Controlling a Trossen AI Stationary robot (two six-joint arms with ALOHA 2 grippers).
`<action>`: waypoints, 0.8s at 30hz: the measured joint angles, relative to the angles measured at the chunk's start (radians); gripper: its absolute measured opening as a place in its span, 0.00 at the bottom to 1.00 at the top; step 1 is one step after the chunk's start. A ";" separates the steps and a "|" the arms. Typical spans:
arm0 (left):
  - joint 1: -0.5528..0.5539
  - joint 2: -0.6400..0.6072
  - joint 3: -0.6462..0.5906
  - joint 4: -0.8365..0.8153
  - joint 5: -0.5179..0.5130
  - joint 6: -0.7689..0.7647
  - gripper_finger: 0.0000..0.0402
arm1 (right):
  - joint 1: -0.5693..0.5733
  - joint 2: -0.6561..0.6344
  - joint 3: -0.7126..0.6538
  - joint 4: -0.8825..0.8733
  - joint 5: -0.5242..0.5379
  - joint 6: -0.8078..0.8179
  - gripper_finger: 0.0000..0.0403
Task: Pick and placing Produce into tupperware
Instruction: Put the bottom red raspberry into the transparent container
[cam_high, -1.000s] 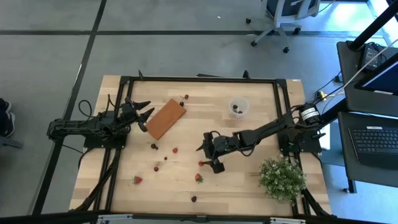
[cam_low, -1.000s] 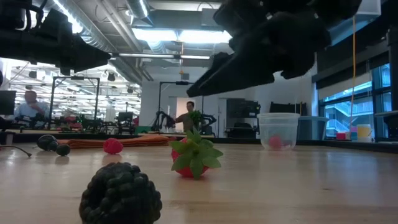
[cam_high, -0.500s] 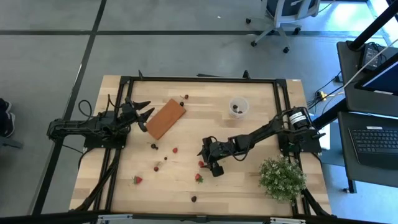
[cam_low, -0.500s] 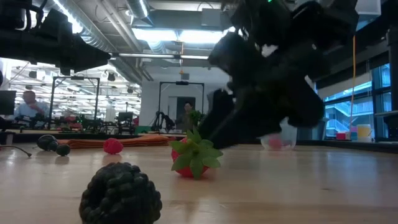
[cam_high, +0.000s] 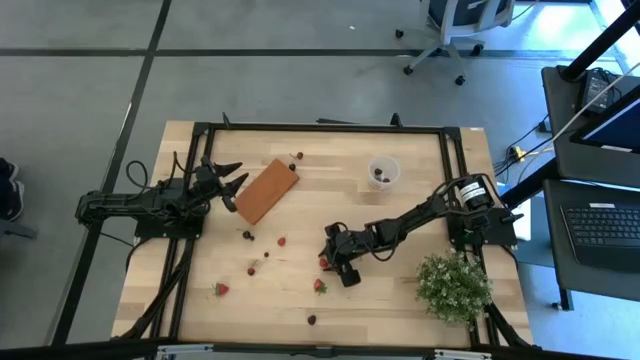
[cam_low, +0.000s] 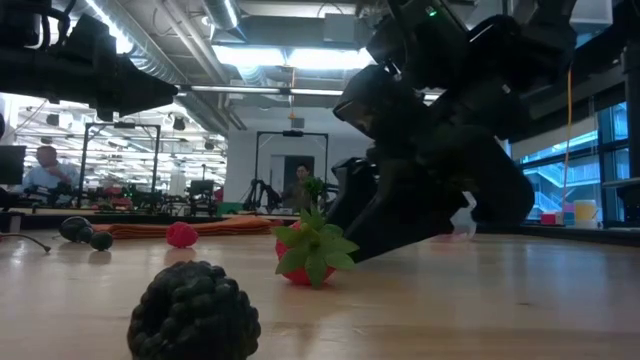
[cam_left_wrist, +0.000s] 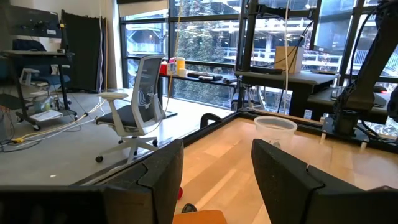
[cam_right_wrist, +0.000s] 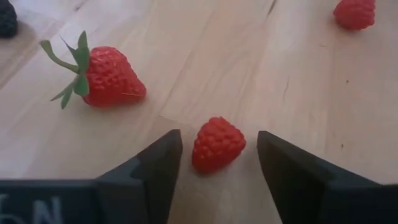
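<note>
My right gripper (cam_right_wrist: 217, 158) is down at the table's middle, open, one finger on each side of a small red raspberry (cam_right_wrist: 217, 143) that lies on the wood; a gap shows on both sides. A strawberry (cam_right_wrist: 109, 78) with a green top lies just on the near side of it. More produce is scattered over the table: strawberries (cam_high: 220, 289), (cam_high: 319, 286), a raspberry (cam_high: 281, 241) and dark berries (cam_high: 247, 235), (cam_high: 311, 320). The tupperware (cam_high: 383, 172) stands upright at the far right with dark berries inside. My left gripper (cam_high: 235, 180) waits open at the left.
A flat orange-brown block (cam_high: 266, 190) lies beside my left gripper. A bushy green plant (cam_high: 453, 285) stands at the near right corner. A black frame (cam_high: 320, 128) runs around the table. In the low view a blackberry (cam_low: 193, 313) and a strawberry (cam_low: 310, 255) lie close to the camera.
My right gripper has come down to the table top and tipped further downward, ending around the red raspberry. The berries and the tupperware have stayed where they were.
</note>
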 joint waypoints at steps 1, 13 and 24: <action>0.000 0.000 0.000 0.000 0.000 0.000 0.46 | 0.000 0.000 0.000 0.000 0.000 0.000 0.50; 0.000 0.000 0.000 0.000 0.000 0.000 0.46 | 0.000 0.002 0.000 -0.006 0.008 0.051 0.28; 0.000 0.000 0.000 0.000 0.000 0.000 0.46 | -0.052 -0.080 -0.005 -0.084 0.048 0.170 0.24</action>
